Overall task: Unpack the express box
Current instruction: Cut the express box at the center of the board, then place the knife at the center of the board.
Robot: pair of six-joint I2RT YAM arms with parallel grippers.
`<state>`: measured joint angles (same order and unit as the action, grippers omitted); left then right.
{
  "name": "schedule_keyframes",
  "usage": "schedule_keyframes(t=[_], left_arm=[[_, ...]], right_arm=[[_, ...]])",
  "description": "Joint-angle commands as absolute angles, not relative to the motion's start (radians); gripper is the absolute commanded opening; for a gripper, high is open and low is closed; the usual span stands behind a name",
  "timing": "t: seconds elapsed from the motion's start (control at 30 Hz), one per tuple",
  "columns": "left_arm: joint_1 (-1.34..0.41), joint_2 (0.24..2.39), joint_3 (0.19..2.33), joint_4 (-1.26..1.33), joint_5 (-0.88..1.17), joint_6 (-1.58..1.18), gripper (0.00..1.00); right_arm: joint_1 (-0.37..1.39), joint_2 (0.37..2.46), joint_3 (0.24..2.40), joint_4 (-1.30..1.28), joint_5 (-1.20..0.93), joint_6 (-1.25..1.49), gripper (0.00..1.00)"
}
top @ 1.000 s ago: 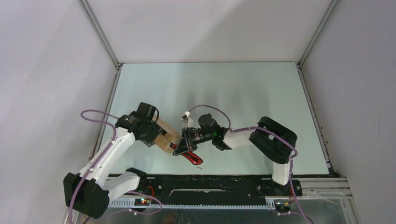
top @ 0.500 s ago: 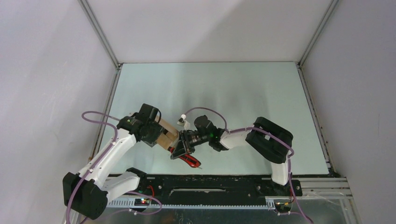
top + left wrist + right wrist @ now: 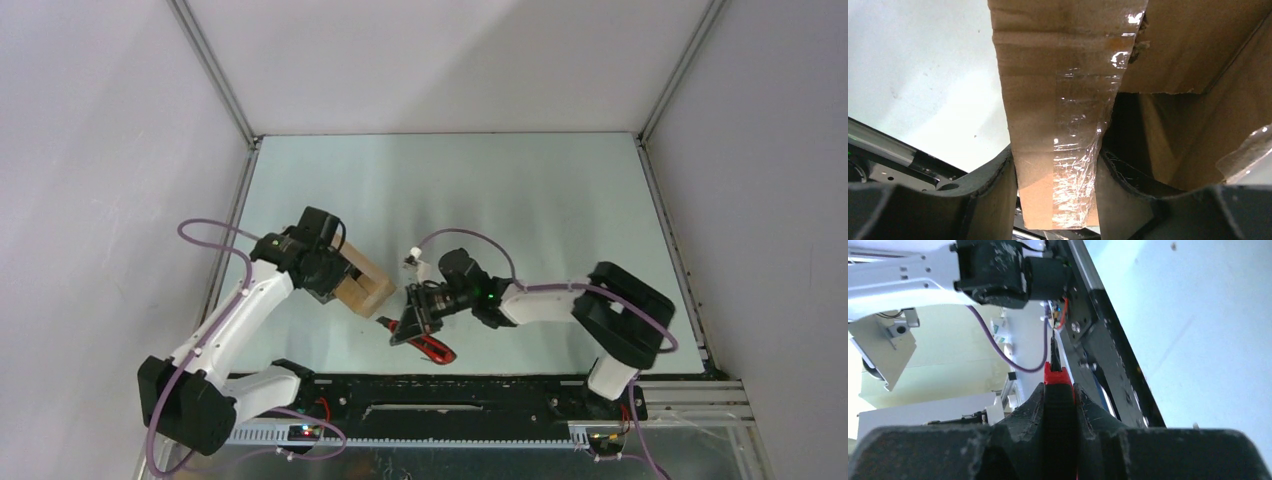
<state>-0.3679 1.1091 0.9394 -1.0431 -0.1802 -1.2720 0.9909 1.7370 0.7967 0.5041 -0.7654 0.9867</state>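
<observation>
You have one express box [image 3: 364,290] at the table's [image 3: 520,200] near left, its taped wall pinched in your left gripper [image 3: 1055,161]. Your right gripper [image 3: 409,322] is clenched on one red-and-black utility knife [image 3: 434,348], just right of the box and not touching it.

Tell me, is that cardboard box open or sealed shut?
Open, at least partly: the left wrist view shows the box with flaps parted, a dark gap between them, and clear tape torn along one flap's edge.
</observation>
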Motion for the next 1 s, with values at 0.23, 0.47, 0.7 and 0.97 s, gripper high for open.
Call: schedule_keyframes(t=[0.23, 0.47, 0.7, 0.97], left_arm=[[-0.360, 1.178, 1.050, -1.006, -0.181, -1.040, 0.02], [-0.459, 1.248, 1.118, -1.024, -0.179, -0.922, 0.12], [-0.511, 1.273, 1.114, -0.993, -0.163, -0.880, 0.20], [-0.511, 1.239, 1.136, -0.944, -0.132, -0.834, 0.62]], right_arm=[[0.843, 1.469, 0.692, 0.138, -0.617, 0.757, 0.00], [0.704, 1.601, 0.813, -0.023, -0.302, 0.567, 0.09], [0.696, 1.690, 0.970, -0.105, -0.156, 0.501, 0.57], [0.743, 1.547, 1.019, -0.193, -0.090, 0.502, 0.68]])
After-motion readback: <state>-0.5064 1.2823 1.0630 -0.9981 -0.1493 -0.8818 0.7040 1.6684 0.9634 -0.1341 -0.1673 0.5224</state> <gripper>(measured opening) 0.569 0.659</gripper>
